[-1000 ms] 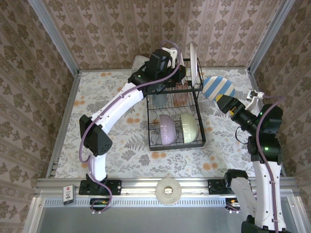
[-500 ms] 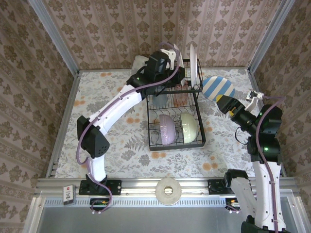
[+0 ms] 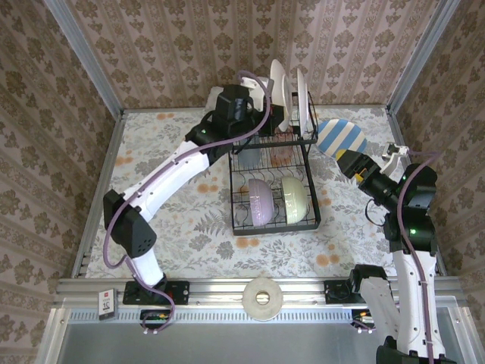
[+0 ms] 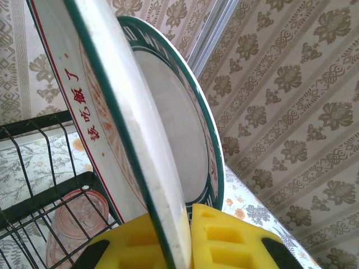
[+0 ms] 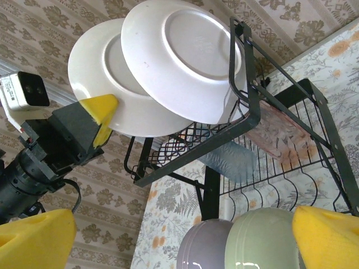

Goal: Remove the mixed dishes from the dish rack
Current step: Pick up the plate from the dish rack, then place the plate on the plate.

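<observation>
Top external view: early stage. One striped plate (image 3: 341, 136) sits on the tabletop (image 3: 174, 220) right of the dish rack (image 3: 274, 230). Left jaws clamp one red-lettered plate (image 3: 278, 82) at its upper tier. Still racked: one patterned-rim plate (image 3: 302, 98), one lavender bowl (image 3: 261, 201), one pale green bowl (image 3: 294, 199), one pink tumbler (image 5: 277, 137), one grey-blue tumbler (image 5: 230, 157). Right jaws wide, empty.

This is a robot test cell dressed up to look like a home. Patterned wallpaper (image 3: 182, 45) covers flat panels set between bare metal posts (image 3: 83, 57), closing in one table (image 3: 174, 227) under a flowered cloth. A left arm (image 3: 174, 171) and a right arm (image 3: 413, 227) are bolted to a metal rail (image 3: 227, 288) at the near edge, where a roll of tape (image 3: 262, 298) lies. A black wire dish rack (image 3: 274, 182) adds the kitchen touch.
</observation>
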